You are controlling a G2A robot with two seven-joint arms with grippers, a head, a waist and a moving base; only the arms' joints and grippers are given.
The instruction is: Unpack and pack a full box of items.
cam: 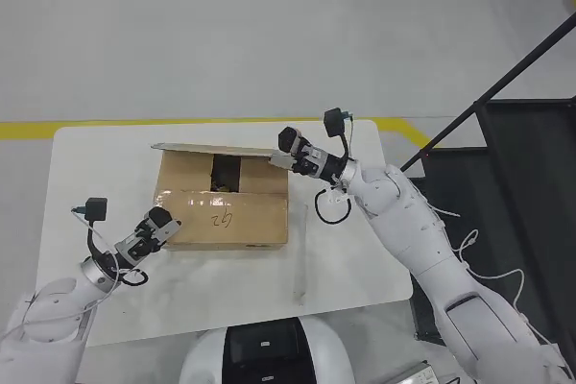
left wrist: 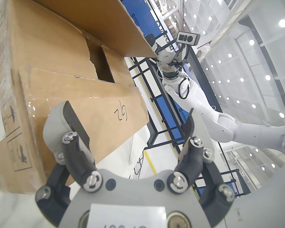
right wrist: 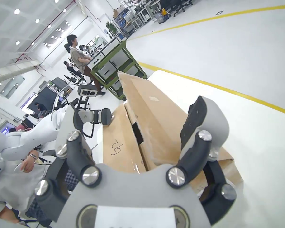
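A cardboard box (cam: 226, 216) sits mid-table, its near flap (left wrist: 85, 100) lying flat with handwriting on it. The far flap (cam: 211, 149) stands raised, leaving a gap where dark items (cam: 226, 173) show inside. My right gripper (cam: 290, 152) is at that flap's right end, open, with the flap's (right wrist: 152, 115) edge between its fingers (right wrist: 197, 117). My left gripper (cam: 161, 226) is open at the box's near left corner (left wrist: 33, 157), with nothing held between its fingers (left wrist: 68, 119). The right wrist view also shows the left gripper (right wrist: 104, 117) across the box (right wrist: 118, 148).
The white table (cam: 96, 173) has bare room left of and in front of the box. A thin pale strip (cam: 300, 278) lies near the front right. A black metal stair frame (cam: 518, 173) stands just past the table's right edge.
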